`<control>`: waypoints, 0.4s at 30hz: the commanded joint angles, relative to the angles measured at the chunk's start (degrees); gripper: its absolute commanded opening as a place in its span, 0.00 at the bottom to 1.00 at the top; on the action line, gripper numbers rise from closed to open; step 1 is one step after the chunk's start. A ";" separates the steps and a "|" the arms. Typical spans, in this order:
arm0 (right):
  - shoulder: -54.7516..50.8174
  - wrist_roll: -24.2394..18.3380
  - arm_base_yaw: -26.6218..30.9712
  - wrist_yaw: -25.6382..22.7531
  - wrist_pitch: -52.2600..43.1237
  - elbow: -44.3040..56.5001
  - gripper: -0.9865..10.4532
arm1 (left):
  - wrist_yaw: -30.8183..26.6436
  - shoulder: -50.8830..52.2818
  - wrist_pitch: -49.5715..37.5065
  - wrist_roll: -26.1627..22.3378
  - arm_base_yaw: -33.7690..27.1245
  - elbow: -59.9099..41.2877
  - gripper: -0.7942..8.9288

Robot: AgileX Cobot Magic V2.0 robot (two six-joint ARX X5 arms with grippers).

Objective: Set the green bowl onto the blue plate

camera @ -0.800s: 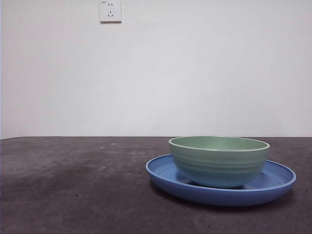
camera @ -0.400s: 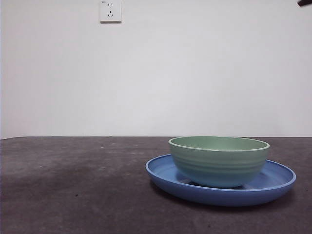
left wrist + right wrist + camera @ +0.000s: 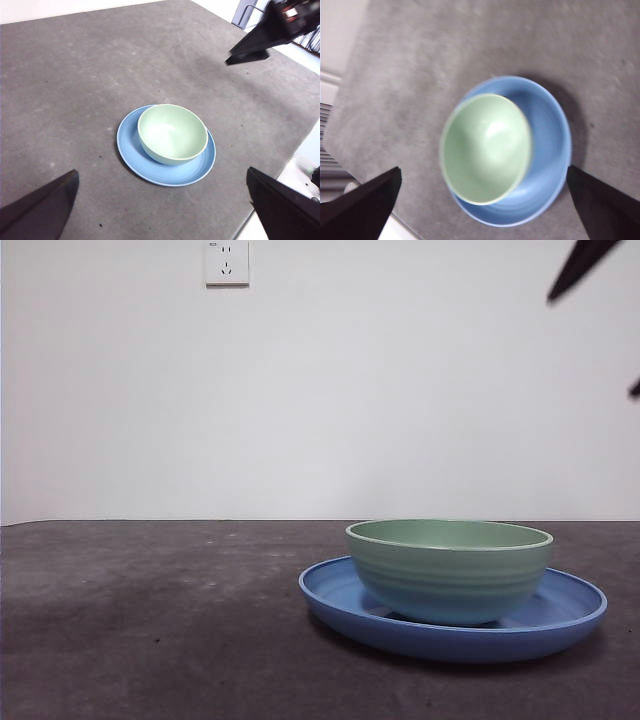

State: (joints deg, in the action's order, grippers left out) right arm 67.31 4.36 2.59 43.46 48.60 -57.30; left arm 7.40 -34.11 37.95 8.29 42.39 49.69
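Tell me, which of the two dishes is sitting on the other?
The green bowl sits on top. It is the narrower, deeper dish, resting upright inside the wide, shallow blue plate, which lies on the table.

- Front cam: sits low, about level with the tabletop (image 3: 150, 640), looking straight across at the back wall. You get the green bowl (image 3: 450, 570) and the blue plate (image 3: 560, 625) near and large, side-on.
- Left wrist cam: high up, angled down, fairly far out. You see most of the tabletop (image 3: 75, 100), the bowl (image 3: 172, 132) on the plate (image 3: 150, 172), and the right end effector (image 3: 260, 42) beyond them.
- Right wrist cam: closer, looks almost straight down into the bowl (image 3: 485, 150); slightly blurred.
- Shared: all three views cover bowl and plate.
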 commanded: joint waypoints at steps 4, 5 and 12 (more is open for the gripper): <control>11.17 -3.15 0.28 -0.85 -4.04 -1.07 0.43 | -0.11 -0.26 -0.31 0.13 0.26 0.52 0.69; 12.41 -3.28 0.28 -1.01 -4.87 -1.07 0.40 | -0.11 -0.26 -0.28 0.13 0.26 0.52 0.69; 20.90 -3.61 0.28 -2.47 -8.55 -1.07 0.37 | -0.11 -0.26 -0.28 0.13 0.26 0.52 0.69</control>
State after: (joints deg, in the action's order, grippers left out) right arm 86.59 1.72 2.85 41.28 40.42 -57.30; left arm 7.40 -34.11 37.95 8.27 42.39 49.69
